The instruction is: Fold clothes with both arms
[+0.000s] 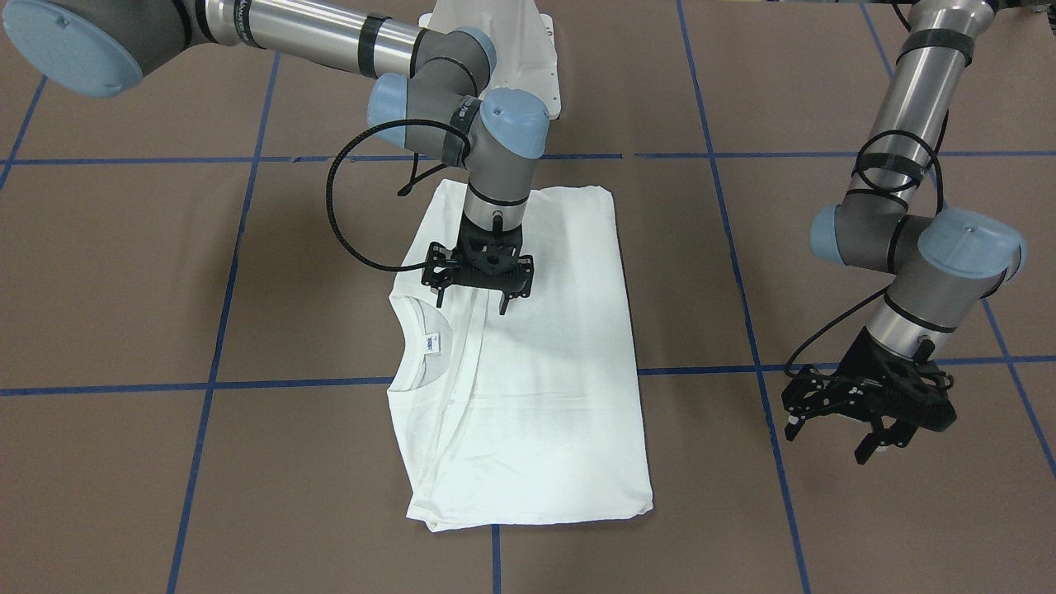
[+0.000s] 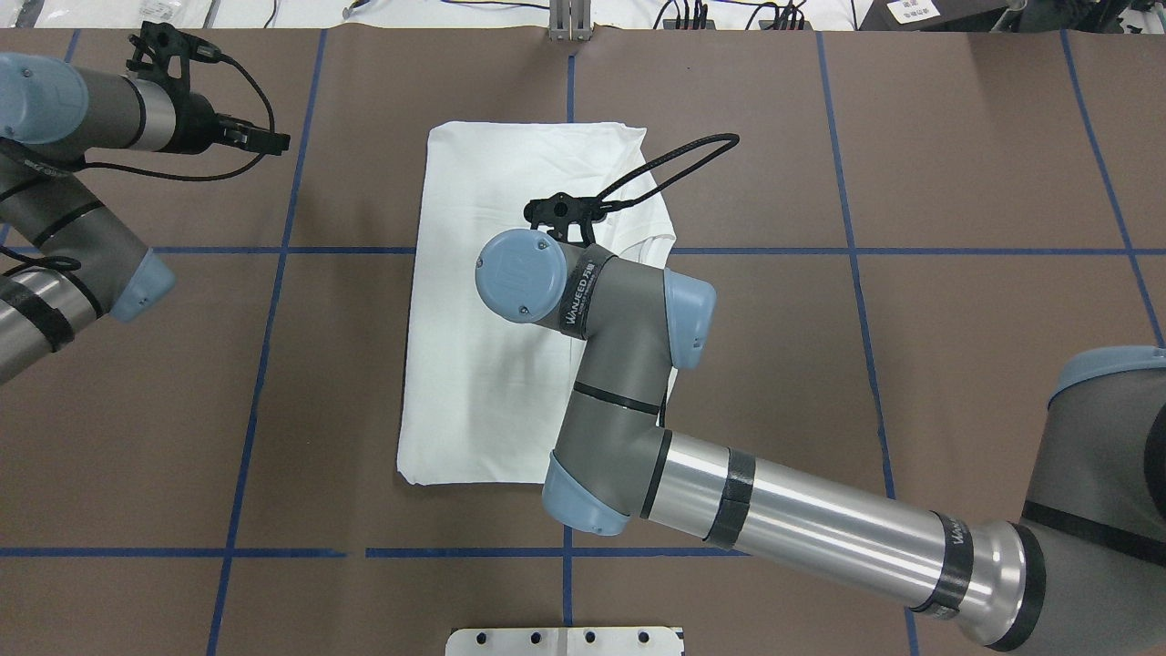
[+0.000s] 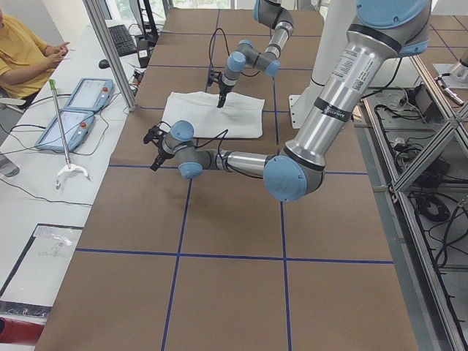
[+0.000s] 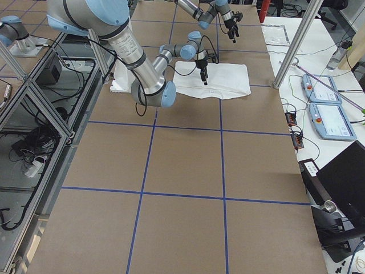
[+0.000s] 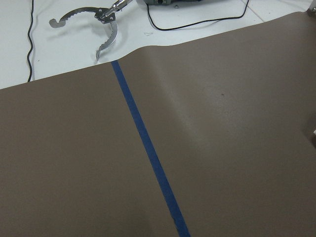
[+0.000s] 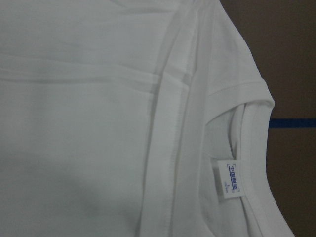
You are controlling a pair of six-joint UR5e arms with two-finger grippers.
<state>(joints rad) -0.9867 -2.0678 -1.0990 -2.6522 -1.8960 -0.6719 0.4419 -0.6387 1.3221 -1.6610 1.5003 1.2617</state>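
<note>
Shirt (image 1: pixel 536 396): white matt cotton-like cloth, ribbed neckband (image 6: pixel 254 143), stitched seams (image 6: pixel 170 148), small smooth tag (image 6: pixel 231 178). Table cover (image 1: pixel 124 272): matt brown sheet, possibly paper; blue tape lines (image 1: pixel 239 239) slightly glossy. Right arm tube (image 1: pixel 305 35): brushed silver metal; joint caps (image 1: pixel 511 124) smooth light blue.

A robotics lab: a wide brown tabletop (image 4: pixel 182 165) gridded with blue tape (image 4: pixel 142 193), aluminium frame posts (image 3: pixel 110 51), two teach pendants (image 3: pixel 88 93) on a white side bench (image 3: pixel 44 197), loose cables (image 4: pixel 34 137) underneath, and a seated operator (image 3: pixel 18 51) watching.
</note>
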